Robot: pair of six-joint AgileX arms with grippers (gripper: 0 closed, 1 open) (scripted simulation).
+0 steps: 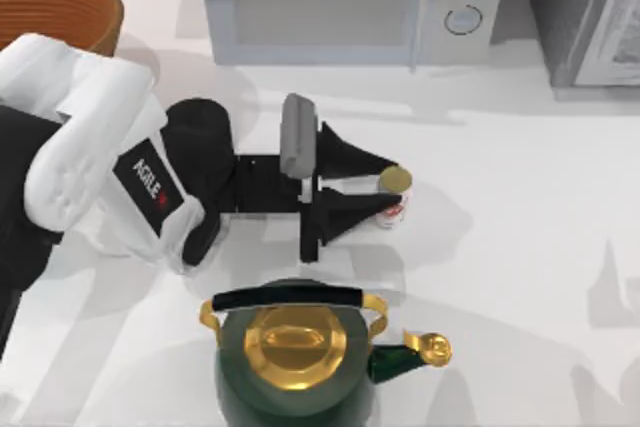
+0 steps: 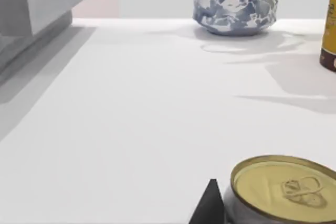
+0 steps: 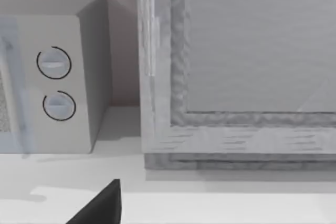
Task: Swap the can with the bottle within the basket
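Your left gripper point(image 1: 385, 192) straddles the can point(image 1: 393, 194) mid-table point(image 1: 520, 247); the basket point(image 1: 60, 7) occupies the far left corner, the kettle point(image 1: 300, 357) the near edge

A dark green and gold kettle point(image 1: 295, 362) stands at the white bench's point(image 1: 520, 247) six o'clock edge, spout toward three o'clock. A grey microwave point(image 1: 350, 2) sits at twelve o'clock, a grey framed panel point(image 1: 590, 12) beside it. A blue-and-white vase point(image 2: 239, 1) stands farther off.
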